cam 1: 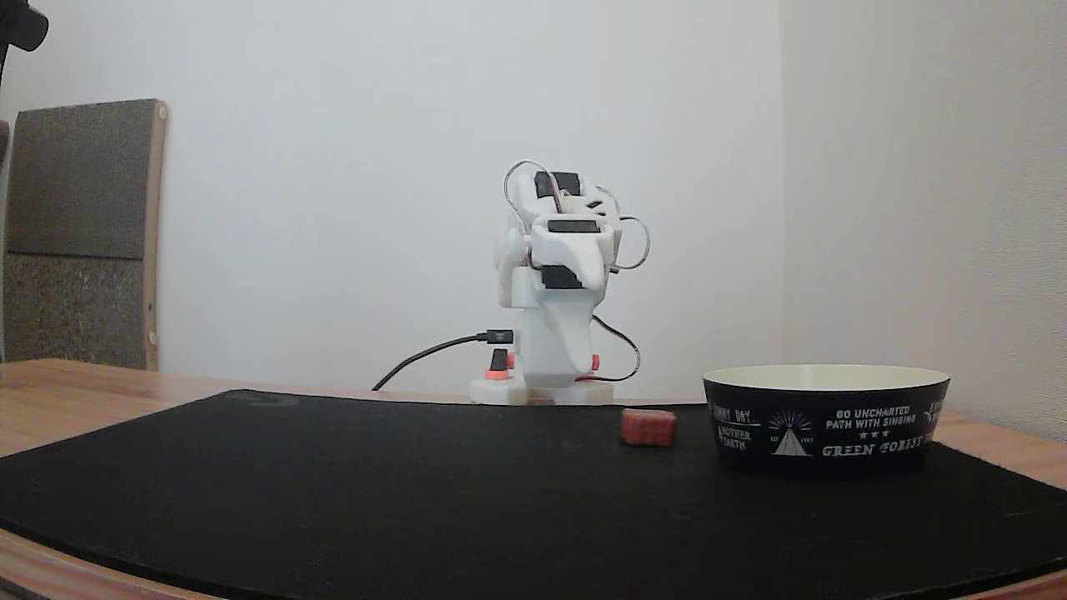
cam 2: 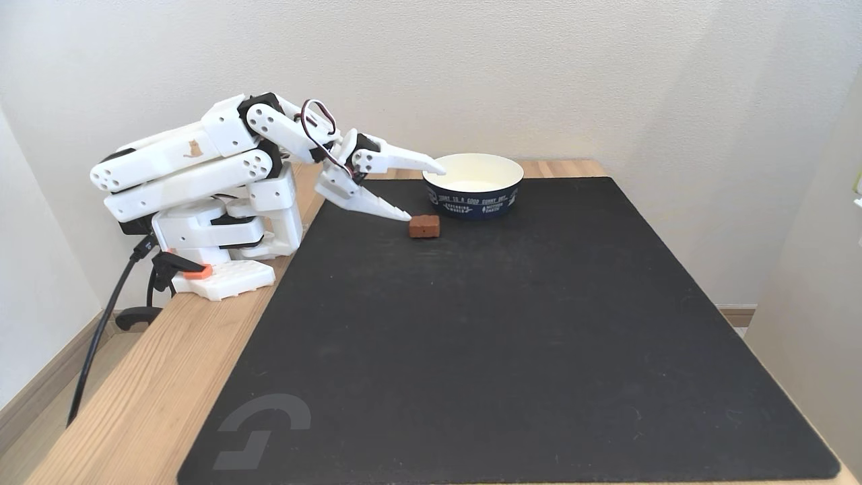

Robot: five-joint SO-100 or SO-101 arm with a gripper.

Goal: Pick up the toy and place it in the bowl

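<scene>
We see task not yet begun: toy [cam 2: 424, 226] sits on black mat [cam 2: 512, 350], upper centre of frame, just beside bowl [cam 2: 473, 195], apart from it. Claw [cam 2: 424, 190] spread wide, empty, lower tip near toy. Bowl looks empty. Left: grab, lift, drop in.

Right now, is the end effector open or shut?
Open. In a fixed view the end effector has its two white fingers spread wide apart, with the red toy on the mat just below, not gripped.
</scene>
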